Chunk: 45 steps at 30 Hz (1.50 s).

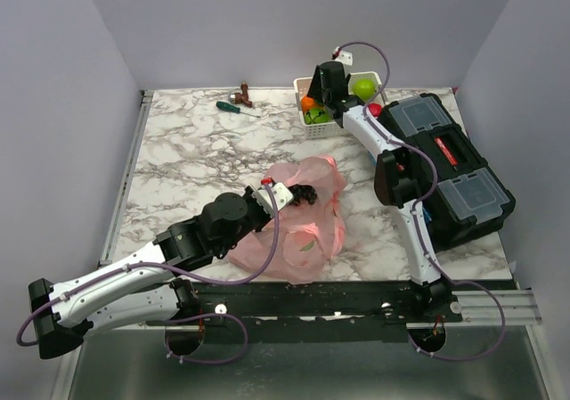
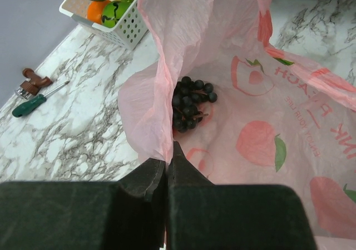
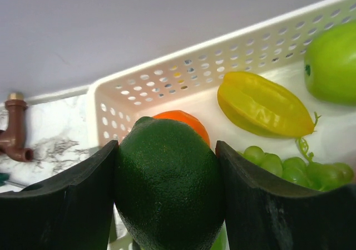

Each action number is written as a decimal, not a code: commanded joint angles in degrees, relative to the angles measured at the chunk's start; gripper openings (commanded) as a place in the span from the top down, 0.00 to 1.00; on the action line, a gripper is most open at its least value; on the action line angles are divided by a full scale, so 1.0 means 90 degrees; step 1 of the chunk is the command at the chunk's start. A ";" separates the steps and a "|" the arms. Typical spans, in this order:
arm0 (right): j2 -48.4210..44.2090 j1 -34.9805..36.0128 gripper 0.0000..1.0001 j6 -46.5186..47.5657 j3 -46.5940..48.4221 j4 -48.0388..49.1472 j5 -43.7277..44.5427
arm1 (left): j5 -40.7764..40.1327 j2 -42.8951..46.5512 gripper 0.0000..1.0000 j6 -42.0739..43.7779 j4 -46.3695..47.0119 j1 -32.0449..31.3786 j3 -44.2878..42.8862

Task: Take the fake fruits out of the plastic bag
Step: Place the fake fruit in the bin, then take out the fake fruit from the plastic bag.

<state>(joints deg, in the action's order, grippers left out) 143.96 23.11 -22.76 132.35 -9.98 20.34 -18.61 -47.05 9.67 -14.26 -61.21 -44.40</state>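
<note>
The plastic bag [image 1: 307, 231] lies crumpled near the middle of the marbled surface [image 1: 187, 159], toward its near edge. It is thin, crinkly, translucent pink film printed with peaches, green leaves and pale lettering. Its mouth gapes toward the far side, and a bunch of dark grapes [image 2: 191, 102] rests inside on the bag's lower layer.

The left end effector [image 2: 167, 163] is pinched almost fully together on the bag's near rim, and the film rises from the grip in a raised fold.

The right end effector [image 3: 167, 166] hangs over the white perforated basket [image 3: 167, 77] at the far side, right of centre. It is spread about a fruit's width and clamps a dark green, finely pebbled round fruit [image 3: 169, 189] between both fingers.

In the basket are an orange [image 3: 189, 121], a yellow star fruit [image 3: 261, 108], a green apple [image 3: 334, 60] and green grapes [image 3: 289, 163]. A red apple [image 1: 375, 110] also sits in the basket, at its right end.

A green-handled screwdriver [image 1: 233, 107] lies on the surface left of the basket.
</note>
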 commanded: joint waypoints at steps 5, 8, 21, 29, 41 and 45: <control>0.0563 -0.0068 0.62 0.0042 0.0279 -0.0250 -0.0235 | 0.0312 -0.0229 1.00 -0.0136 -0.0038 -0.0015 -0.0254; 0.0586 -0.0068 0.46 0.0205 0.0247 -0.0239 -0.0278 | 0.0303 -0.0299 1.00 -0.0137 -0.0063 -0.0015 -0.0256; -0.0477 -0.0068 0.05 0.0616 0.0137 -0.1084 -0.0572 | 0.0229 -0.0719 1.00 -0.0113 -0.0105 -0.0025 -0.0262; -0.2619 -0.0058 0.05 0.0149 -0.2411 -0.1205 -0.0843 | 0.0073 -0.0710 1.00 -0.0050 -0.0110 -0.0049 -0.0243; -0.6373 0.0445 0.07 -0.0946 -0.7469 -0.0730 -0.1539 | 0.0095 -0.0755 1.00 -0.0041 -0.0197 -0.0140 -0.0326; -0.7571 0.1005 0.07 -0.1409 -0.8516 -0.1020 -0.1795 | 0.0120 -0.0744 1.00 -0.0049 -0.0203 -0.0159 -0.0330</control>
<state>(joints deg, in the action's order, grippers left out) 85.65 27.94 -30.26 62.17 -16.91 8.01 -17.34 -53.84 9.19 -15.97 -62.13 -45.54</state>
